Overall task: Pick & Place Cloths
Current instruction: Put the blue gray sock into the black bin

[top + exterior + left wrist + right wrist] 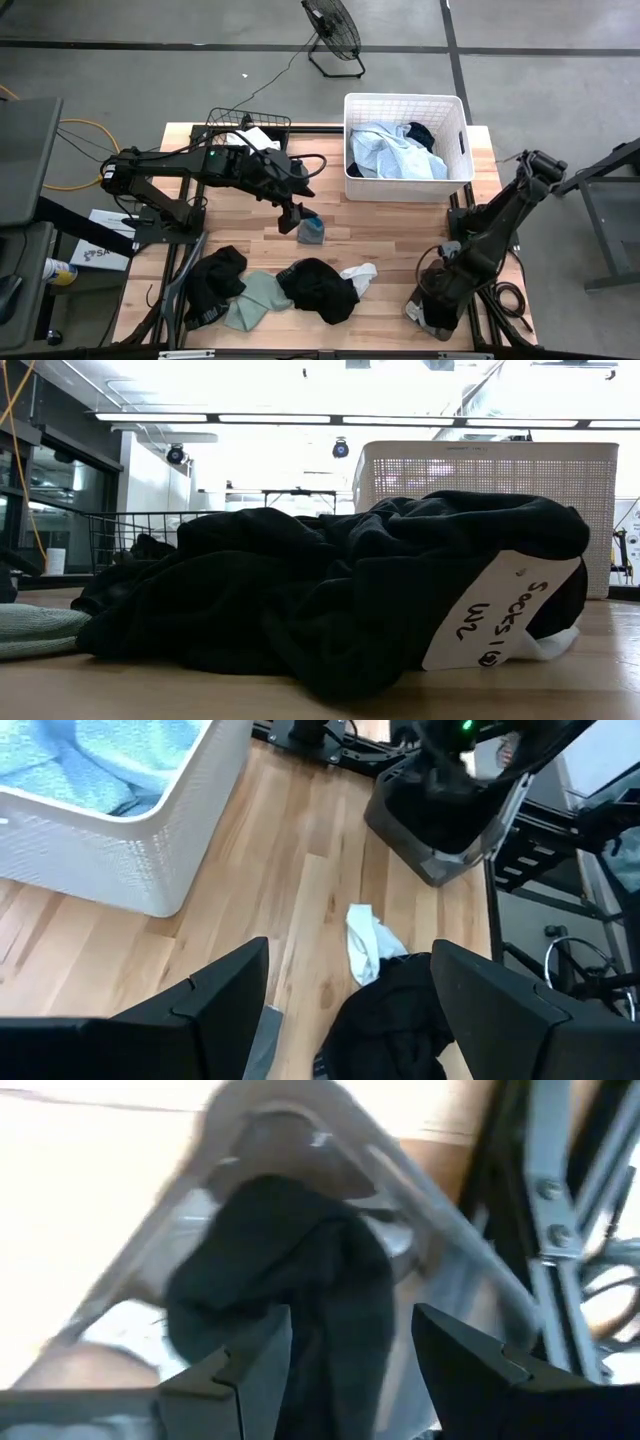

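My left gripper (296,217) hangs open over the table's middle and a small grey-blue cloth (312,233); the left wrist view shows a corner of that cloth (262,1042) beside one finger. Along the near edge lie a black cloth (215,283), a sage green one (256,300), a black heap (321,290) and a white piece (361,273). The low view shows the black heap (340,580) close up, with a white handwritten label (500,610). My right gripper (432,310) is low at the near right corner, open, with a black cloth (290,1280) before its fingers. My left gripper points down at the grey-blue cloth (262,1042), which lies on the table; I cannot tell whether the fingers touch it. My right gripper has the black cloth's lower end (330,1380) reaching between its open fingers; whether they touch it I cannot tell.
A white plastic laundry basket (455,108) at the far right holds pale blue (390,150) and dark cloths. A black wire basket (226,122) stands at the far left. The black cloth by my right gripper lies in a grey open bin (300,1130). Bare wood (390,240) lies in the middle.
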